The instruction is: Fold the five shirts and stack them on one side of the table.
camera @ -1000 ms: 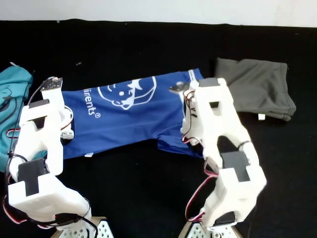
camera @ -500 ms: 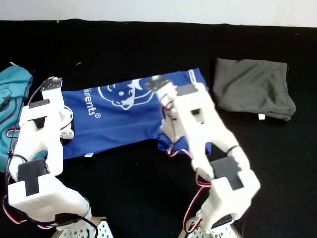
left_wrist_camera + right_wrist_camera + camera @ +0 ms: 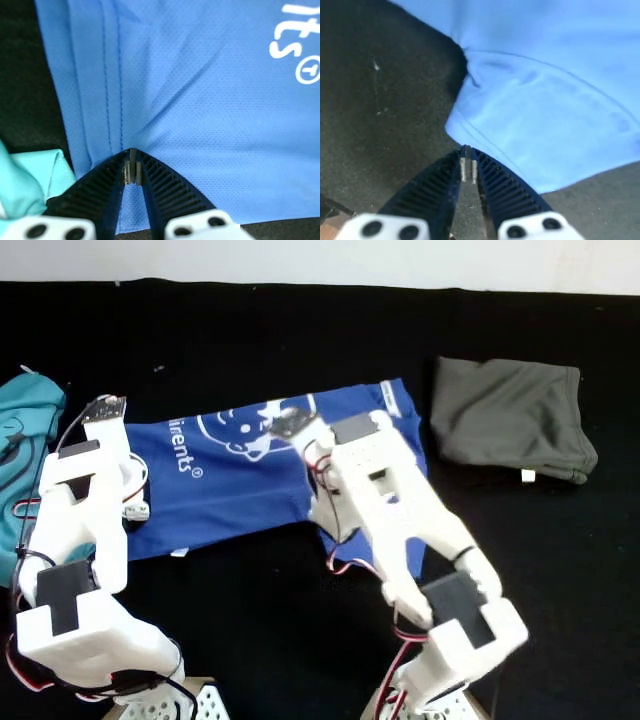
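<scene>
A blue shirt (image 3: 240,480) with a white print lies spread flat across the middle of the black table. My left gripper (image 3: 131,170) is at the shirt's left end, shut on the blue fabric just inside the stitched hem; creases run out from its tips. My right gripper (image 3: 466,167) hangs low at the near edge of the blue sleeve (image 3: 535,125), shut, with its tips just off the sleeve's hem over the black cloth. I see no fabric between them. In the high view the right arm (image 3: 380,490) covers the sleeve.
A folded grey shirt (image 3: 510,420) lies at the back right. A teal shirt (image 3: 25,420) is bunched at the left edge, its corner (image 3: 25,182) close beside my left gripper. Bare black table (image 3: 250,610) stretches along the front between the arm bases.
My right arm has swung left from the shirt's right end to above the near sleeve. The left arm and the other shirts have not moved, but the blue shirt's near sleeve now reaches further to the front.
</scene>
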You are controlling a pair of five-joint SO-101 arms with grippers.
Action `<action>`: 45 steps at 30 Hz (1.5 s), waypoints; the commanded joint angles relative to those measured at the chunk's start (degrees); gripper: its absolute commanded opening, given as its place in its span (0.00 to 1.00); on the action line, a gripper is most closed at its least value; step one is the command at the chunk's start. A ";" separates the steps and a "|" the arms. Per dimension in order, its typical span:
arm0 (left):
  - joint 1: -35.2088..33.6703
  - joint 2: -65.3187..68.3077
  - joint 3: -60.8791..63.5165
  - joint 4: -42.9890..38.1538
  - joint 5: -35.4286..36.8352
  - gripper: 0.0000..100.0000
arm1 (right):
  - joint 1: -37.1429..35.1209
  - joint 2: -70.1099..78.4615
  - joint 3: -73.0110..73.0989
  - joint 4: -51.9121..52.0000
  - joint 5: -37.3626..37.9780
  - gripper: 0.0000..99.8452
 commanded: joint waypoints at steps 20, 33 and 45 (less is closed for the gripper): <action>-0.48 -0.13 0.13 -1.76 0.18 0.01 | 1.80 12.09 7.96 -11.30 5.71 0.25; -0.48 -0.13 0.13 -1.76 0.18 0.01 | 5.23 22.99 -1.89 -12.00 5.63 0.02; -0.48 -0.13 0.13 -1.76 0.18 0.01 | 9.10 16.04 -20.70 1.45 7.47 0.01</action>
